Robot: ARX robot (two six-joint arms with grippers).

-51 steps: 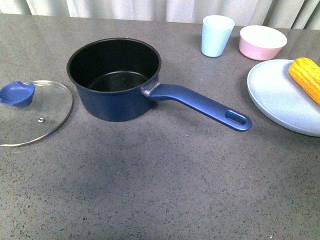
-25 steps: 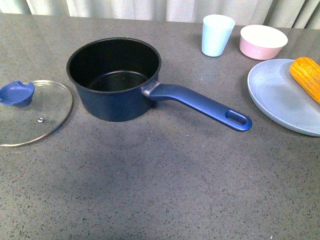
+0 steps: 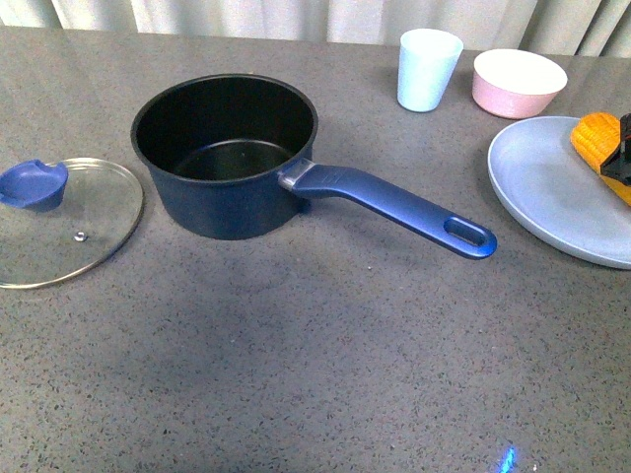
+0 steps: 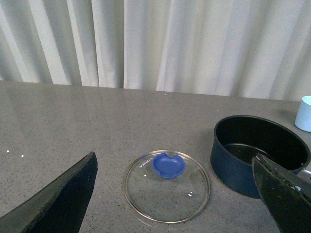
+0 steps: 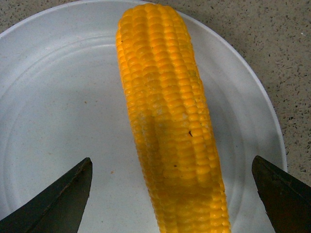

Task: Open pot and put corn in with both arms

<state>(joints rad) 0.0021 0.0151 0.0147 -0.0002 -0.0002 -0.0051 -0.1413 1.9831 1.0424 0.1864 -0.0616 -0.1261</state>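
Note:
The navy pot [image 3: 225, 158] stands open and empty at centre left, its long handle [image 3: 394, 207] pointing right toward me. It also shows in the left wrist view [image 4: 257, 150]. The yellow corn [image 3: 596, 143] lies on a pale blue plate [image 3: 552, 192] at the right edge. In the right wrist view the corn [image 5: 167, 121] lies lengthwise between my open right gripper [image 5: 172, 194] fingers, which stand wide apart on either side above the plate [image 5: 53, 121]. A bit of the right gripper [image 3: 621, 148] shows over the corn. My left gripper [image 4: 180, 194] is open and empty in front of the lid.
The round glass lid [image 3: 64, 219] with its blue knob [image 3: 33, 184] lies flat left of the pot, also in the left wrist view [image 4: 166, 185]. A light blue cup [image 3: 428, 69] and a pink bowl [image 3: 519, 83] stand at the back right. Curtains hang behind the table.
A dark part of my right gripper has come into the front view at the right edge, over the corn. Pot, lid and corn have not moved.

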